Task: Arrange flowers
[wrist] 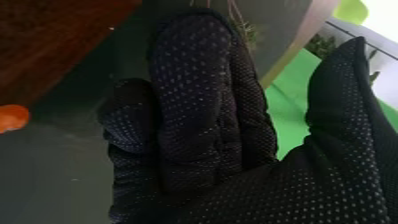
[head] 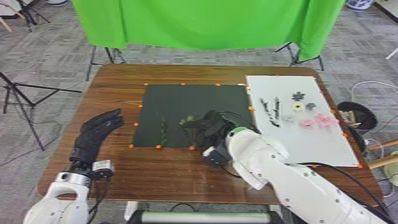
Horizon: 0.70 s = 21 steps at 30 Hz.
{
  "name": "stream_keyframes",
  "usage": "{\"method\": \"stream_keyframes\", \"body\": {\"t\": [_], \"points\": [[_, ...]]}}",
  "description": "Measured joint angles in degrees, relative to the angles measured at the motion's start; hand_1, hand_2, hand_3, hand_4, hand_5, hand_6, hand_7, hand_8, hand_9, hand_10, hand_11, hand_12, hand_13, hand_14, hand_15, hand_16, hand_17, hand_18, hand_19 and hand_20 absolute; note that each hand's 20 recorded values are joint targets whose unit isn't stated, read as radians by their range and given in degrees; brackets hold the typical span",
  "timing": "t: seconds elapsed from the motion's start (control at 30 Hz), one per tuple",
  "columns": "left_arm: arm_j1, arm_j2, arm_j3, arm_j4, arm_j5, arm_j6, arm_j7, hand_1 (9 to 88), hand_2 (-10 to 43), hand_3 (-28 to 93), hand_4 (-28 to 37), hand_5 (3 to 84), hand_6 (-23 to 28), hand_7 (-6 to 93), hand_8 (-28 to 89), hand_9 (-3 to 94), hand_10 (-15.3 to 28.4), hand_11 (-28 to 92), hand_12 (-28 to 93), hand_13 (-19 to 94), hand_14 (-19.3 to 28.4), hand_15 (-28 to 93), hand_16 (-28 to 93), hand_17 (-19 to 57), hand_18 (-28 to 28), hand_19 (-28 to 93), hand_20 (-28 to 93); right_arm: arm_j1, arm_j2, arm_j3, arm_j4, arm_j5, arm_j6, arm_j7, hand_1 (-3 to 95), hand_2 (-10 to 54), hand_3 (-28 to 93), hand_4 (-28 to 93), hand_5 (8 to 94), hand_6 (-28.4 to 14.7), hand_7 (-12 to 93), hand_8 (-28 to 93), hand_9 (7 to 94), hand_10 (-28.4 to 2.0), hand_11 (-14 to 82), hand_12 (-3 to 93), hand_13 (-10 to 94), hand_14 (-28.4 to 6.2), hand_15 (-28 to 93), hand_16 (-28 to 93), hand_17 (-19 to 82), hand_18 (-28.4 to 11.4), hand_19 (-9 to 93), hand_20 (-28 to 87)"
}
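We can make out no readable text, label, brand, number or sign. On the small white box [head: 103, 165] beside the left hand's [head: 94, 132] wrist, we can read nothing.

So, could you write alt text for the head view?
The robot's black-gloved right hand is over a dark mat with green stems on a brown table; its left hand is left of the mat. Pink flowers lie on a white board to the right.
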Motion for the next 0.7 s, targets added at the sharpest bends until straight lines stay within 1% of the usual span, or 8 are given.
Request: {"method": "stream_keyframes", "body": {"t": [0.23, 0.43, 0.7], "points": [[-0.1, 0.00, 0.01, 0.01, 0.09, -0.19, -0.07, 25.4, -6.9, 71, -16.9, 44.6, 2.5, 17.3, -7, 41.2, 12.6, 21, 16, 34, 16.9, 17, 3, 3.7, 12.9, 12, 15, 0.4, 0.1, -0.9, -0.1, -4.5, -1.1, 0.0, 33.2, 4.1, 49, -8, 71.8, -5.4, 18, -8, 90.0, -16.7, 19.9, 17.8, 94, -6.7, 37, 23, 71, -7.9, 79, 29], [-0.1, 0.00, -0.03, 0.01, 0.11, -0.21, -0.07, 25.4, -6.9, 71, -16.8, 44.6, 2.3, 17.4, -7, 41.2, 12.6, 21, 15, 35, 16.9, 17, 3, 3.7, 12.9, 12, 15, 0.7, 0.3, -1.9, 0.0, -12.7, -5.9, 0.1, 32.5, 4.7, 48, -7, 71.8, -5.1, 18, -8, 90.1, -16.6, 19.9, 17.9, 94, -6.8, 37, 24, 70, -8.2, 80, 28], [-0.1, -0.07, -0.01, 0.01, 0.12, -0.22, -0.07, 25.4, -6.9, 71, -16.7, 44.7, 2.4, 17.4, -7, 41.2, 12.6, 21, 16, 34, 17.1, 18, 3, 3.7, 13.0, 12, 15, 1.2, 0.6, -2.0, 0.0, -12.4, -6.1, -0.1, 33.1, 5.8, 45, -7, 71.4, -5.0, 17, -8, 89.8, -16.4, 20.0, 18.0, 94, -7.0, 37, 25, 69, -8.7, 81, 27]]}}
